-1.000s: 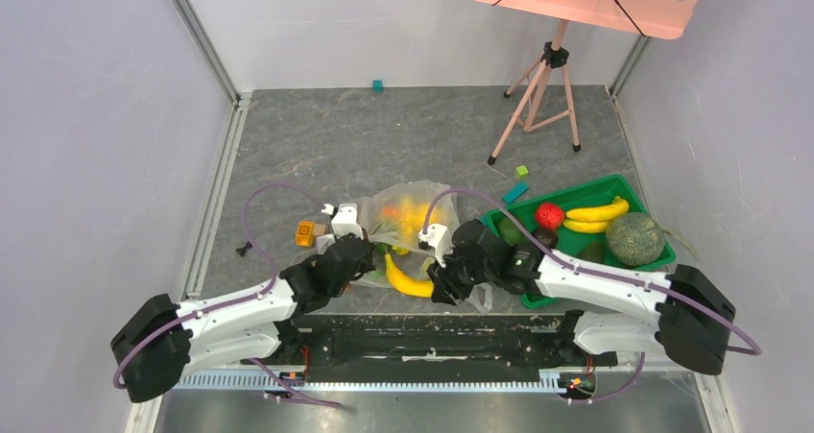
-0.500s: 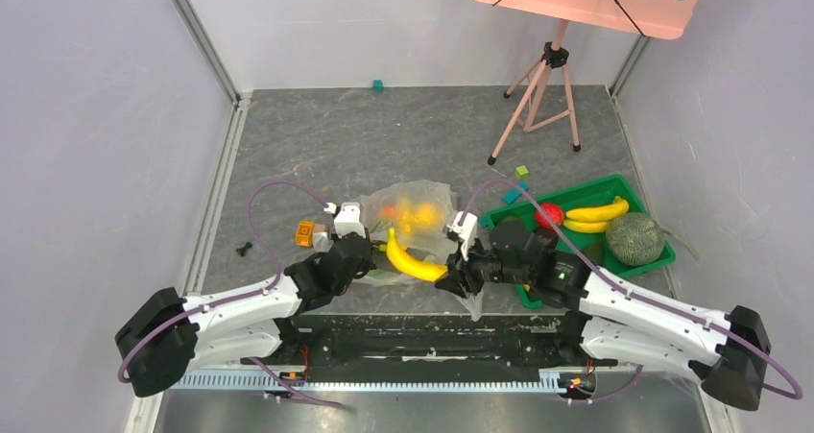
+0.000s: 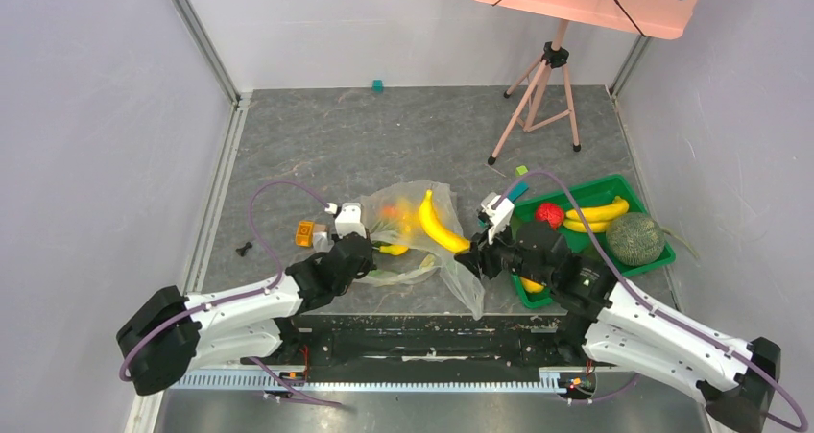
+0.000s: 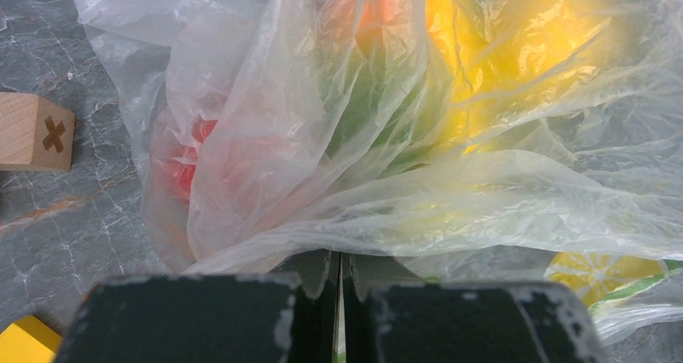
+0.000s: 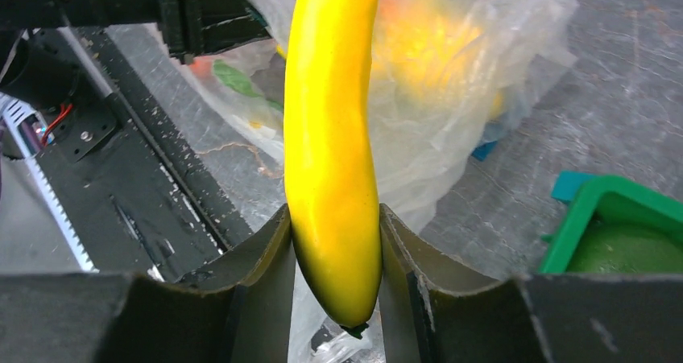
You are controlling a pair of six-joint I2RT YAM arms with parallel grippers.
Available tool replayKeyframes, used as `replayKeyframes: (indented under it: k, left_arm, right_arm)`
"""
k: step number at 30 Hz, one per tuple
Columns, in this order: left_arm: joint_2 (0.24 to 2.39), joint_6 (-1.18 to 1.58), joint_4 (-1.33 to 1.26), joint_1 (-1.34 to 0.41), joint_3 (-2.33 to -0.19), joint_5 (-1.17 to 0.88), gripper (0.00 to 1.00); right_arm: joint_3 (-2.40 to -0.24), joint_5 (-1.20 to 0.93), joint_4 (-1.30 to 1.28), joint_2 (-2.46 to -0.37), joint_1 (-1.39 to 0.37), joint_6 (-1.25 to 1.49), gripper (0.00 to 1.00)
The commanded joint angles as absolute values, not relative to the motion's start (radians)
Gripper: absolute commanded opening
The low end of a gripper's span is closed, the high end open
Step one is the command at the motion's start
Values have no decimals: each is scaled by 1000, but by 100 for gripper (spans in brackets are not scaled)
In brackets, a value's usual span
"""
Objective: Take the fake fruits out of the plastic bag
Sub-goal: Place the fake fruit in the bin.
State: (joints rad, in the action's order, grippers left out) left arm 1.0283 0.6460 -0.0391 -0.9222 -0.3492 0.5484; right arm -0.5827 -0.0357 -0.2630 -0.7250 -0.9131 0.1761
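The left gripper (image 4: 338, 270) is clenched on a fold of the plastic bag (image 4: 419, 194), apparently anchoring the thin, crinkly film near centre; the right gripper (image 5: 333, 250) grasps a smooth, glossy, curved banana (image 5: 330, 121) by one end, raised over the bag's right side; other fake fruits (image 4: 475, 65) glow yellow, red and green inside; a rigid green tray (image 5: 600, 206) sits to the right.

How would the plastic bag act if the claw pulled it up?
Probably floppy: the plastic bag is thin and crumpled into folds. It would likely sag, with fruits weighing inside. The left claw pinches a thin edge, so it might slip.
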Motion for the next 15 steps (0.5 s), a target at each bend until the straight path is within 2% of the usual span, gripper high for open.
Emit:
replayKeyframes:
  k: [1, 8, 15]
  left_arm:
    - [1040, 627, -55, -925, -388, 573, 2]
    - [1043, 625, -57, -925, -387, 569, 2]
    - [1053, 625, -64, -925, -389, 566, 2]
  right_arm:
    - [-579, 55, -281, -704, -879, 205, 24]
    - [-560, 63, -296, -691, -796, 229, 24]
    - [-549, 248, -412, -681, -670, 345, 23]
